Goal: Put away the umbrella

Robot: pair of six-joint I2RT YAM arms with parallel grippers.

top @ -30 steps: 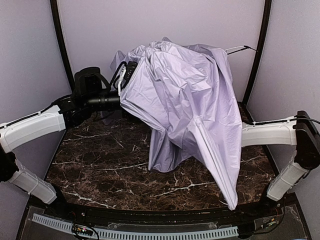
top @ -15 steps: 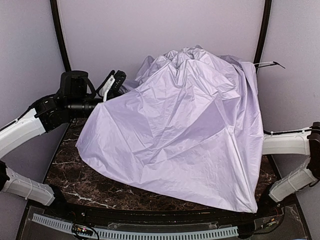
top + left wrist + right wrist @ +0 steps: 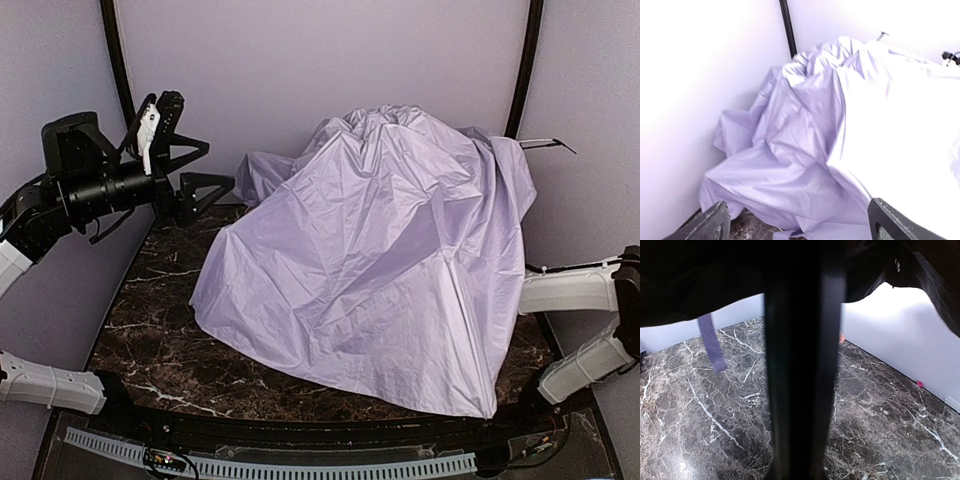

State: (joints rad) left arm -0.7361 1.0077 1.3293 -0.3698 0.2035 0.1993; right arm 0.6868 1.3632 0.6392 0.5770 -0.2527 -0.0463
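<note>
The umbrella (image 3: 390, 270) lies spread like a tent of pale lavender fabric over the middle and right of the marble table. It also fills the left wrist view (image 3: 840, 130). My left gripper (image 3: 220, 162) is open and empty, raised at the far left, clear of the fabric's left edge; in its own view (image 3: 800, 227) the jaws stand wide apart. My right arm (image 3: 565, 290) runs under the canopy, so the right gripper is hidden from above. The right wrist view shows the black shaft (image 3: 800, 365) upright in the middle, close to the camera, with the black inside of the canopy above.
The dark marble table (image 3: 160, 330) shows at the front left. A bare rib tip (image 3: 545, 143) sticks out toward the right wall. A lavender strap (image 3: 710, 342) hangs under the canopy. Pale walls enclose three sides.
The canopy has spread and sunk over the table. My left gripper has come off the fabric and drawn back up and to the left, jaws open.
</note>
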